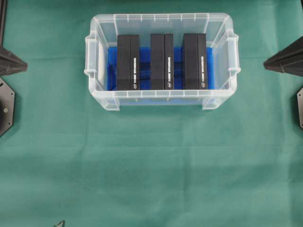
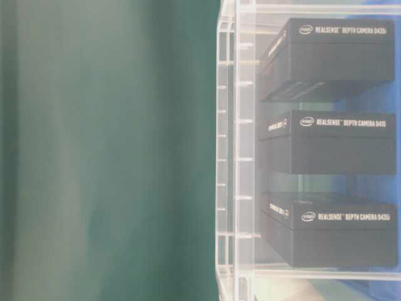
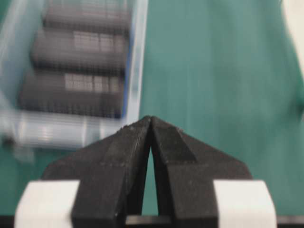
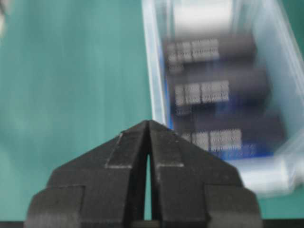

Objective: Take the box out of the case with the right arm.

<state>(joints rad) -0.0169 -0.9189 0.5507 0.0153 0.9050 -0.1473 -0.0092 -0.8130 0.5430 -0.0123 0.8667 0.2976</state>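
The case (image 1: 161,18), a clear plastic bin with a blue bottom, stands at the back middle of the green cloth. Three black boxes stand in it side by side: left (image 1: 128,61), middle (image 1: 162,61) and right (image 1: 195,61). The table-level view shows the case wall (image 2: 229,157) and the printed box sides (image 2: 338,141). My right gripper (image 1: 266,63) is shut and empty, hovering well to the right of the case. From its wrist view the right gripper (image 4: 148,122) points beside the blurred case (image 4: 153,71). My left gripper (image 1: 23,65) is shut and empty, left of the case, as the left wrist view (image 3: 150,118) shows.
Green cloth (image 1: 151,165) covers the whole table. Black arm mounts sit at the left edge (image 1: 5,106) and the right edge (image 1: 300,106). A small dark tip (image 1: 59,223) pokes in at the bottom edge.
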